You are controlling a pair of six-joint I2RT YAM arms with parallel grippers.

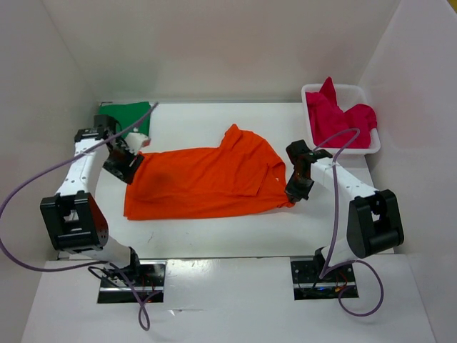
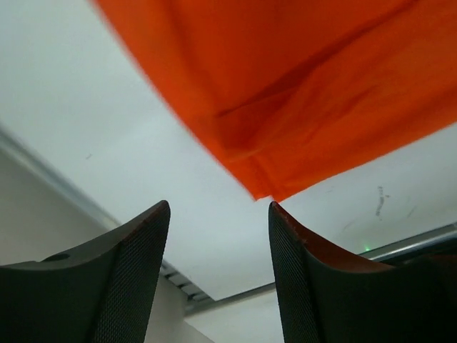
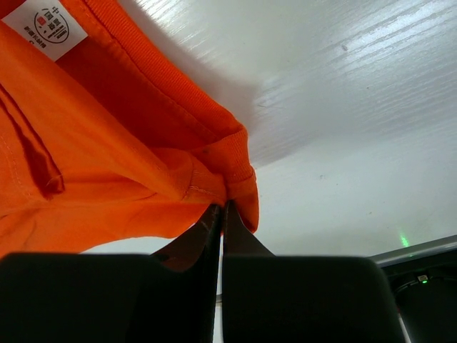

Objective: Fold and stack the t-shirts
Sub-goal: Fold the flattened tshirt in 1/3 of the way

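Observation:
An orange t-shirt lies folded across the middle of the table. My right gripper is shut on its collar edge at the shirt's right end. My left gripper stands open at the shirt's left end; in the left wrist view the orange cloth's corner hangs just past the black fingertips, apart from them. A green t-shirt lies folded at the back left. A magenta-red t-shirt is heaped in the basket at the back right.
A white plastic basket stands in the back right corner. White walls close in the table on the left, back and right. The left arm's purple cable arcs over the green shirt.

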